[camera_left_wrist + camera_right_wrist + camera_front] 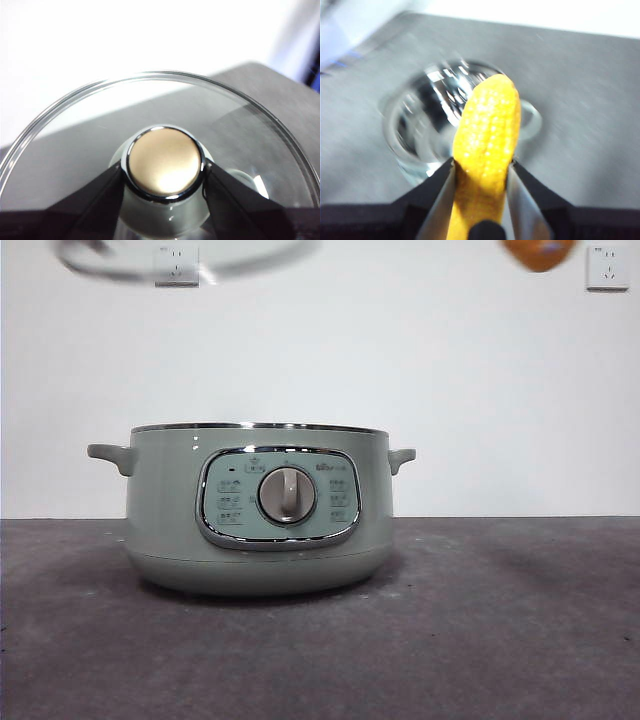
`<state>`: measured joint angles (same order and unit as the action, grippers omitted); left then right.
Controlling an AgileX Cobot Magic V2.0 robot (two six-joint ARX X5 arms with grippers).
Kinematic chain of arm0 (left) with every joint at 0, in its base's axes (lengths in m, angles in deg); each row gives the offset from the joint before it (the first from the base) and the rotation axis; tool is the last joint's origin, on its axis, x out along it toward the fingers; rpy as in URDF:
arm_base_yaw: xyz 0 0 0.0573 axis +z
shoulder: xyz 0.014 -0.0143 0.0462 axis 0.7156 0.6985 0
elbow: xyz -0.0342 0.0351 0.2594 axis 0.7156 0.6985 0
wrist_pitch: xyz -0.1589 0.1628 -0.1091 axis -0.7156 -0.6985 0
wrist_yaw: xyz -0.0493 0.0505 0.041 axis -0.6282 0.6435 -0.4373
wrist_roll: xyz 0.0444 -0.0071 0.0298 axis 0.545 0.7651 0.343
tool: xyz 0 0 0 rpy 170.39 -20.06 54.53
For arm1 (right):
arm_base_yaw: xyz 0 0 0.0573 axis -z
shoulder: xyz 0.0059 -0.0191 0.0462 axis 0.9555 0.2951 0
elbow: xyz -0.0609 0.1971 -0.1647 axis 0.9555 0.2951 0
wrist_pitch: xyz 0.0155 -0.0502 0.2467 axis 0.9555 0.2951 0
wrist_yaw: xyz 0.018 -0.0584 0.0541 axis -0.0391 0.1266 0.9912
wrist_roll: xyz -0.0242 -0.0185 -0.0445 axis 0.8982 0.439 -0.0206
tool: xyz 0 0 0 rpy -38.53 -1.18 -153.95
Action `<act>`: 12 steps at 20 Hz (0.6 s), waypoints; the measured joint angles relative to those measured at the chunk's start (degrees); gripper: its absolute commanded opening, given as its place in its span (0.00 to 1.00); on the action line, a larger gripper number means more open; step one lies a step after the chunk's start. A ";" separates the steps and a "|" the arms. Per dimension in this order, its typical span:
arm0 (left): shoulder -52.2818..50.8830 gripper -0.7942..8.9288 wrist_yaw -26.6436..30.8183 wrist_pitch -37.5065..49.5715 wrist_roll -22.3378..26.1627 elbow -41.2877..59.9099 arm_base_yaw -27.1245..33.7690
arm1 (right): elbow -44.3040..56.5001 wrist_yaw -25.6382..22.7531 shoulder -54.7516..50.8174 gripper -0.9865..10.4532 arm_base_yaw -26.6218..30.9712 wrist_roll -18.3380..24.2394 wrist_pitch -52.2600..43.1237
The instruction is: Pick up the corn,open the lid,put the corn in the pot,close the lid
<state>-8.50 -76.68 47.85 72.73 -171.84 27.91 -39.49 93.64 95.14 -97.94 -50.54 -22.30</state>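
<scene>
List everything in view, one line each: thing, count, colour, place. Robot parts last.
pot: one, pale sage green with a chrome-framed panel and round dial, standing open on the table, centre of the front view.
lid: one, clear glass with chrome rim and a sage knob with a metal top, held in the air above the pot toward the upper left of the front view.
corn: one, yellow-orange, held in the air, high at the upper right of the front view.
table: one, dark grey, under the pot.
wall sockets: two, white, on the white wall behind.
left gripper: one, black, shut on the lid's knob.
right gripper: one, black, shut on the corn.
</scene>
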 measured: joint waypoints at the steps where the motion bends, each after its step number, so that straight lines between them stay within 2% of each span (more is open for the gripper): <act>1: -3.13 0.07 0.33 -2.84 0.07 -0.15 2.05 | 0.00 1.79 1.92 0.07 0.00 -0.87 -3.10; 3: -7.98 0.07 0.57 -9.05 1.14 -0.22 5.05 | -1.09 4.35 6.62 0.07 -0.02 -2.62 -7.26; 6: -13.31 0.07 0.02 -16.98 2.75 -0.20 8.26 | -7.30 6.36 16.50 0.07 -0.59 -3.78 -8.66; 12: -21.05 0.07 -0.02 -22.49 3.17 -0.07 9.86 | -21.27 6.73 31.65 0.07 -4.31 -3.87 -8.24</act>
<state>-29.55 -76.71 25.36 75.90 -171.90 37.77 -60.76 100.37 126.79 -102.25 -54.41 -30.54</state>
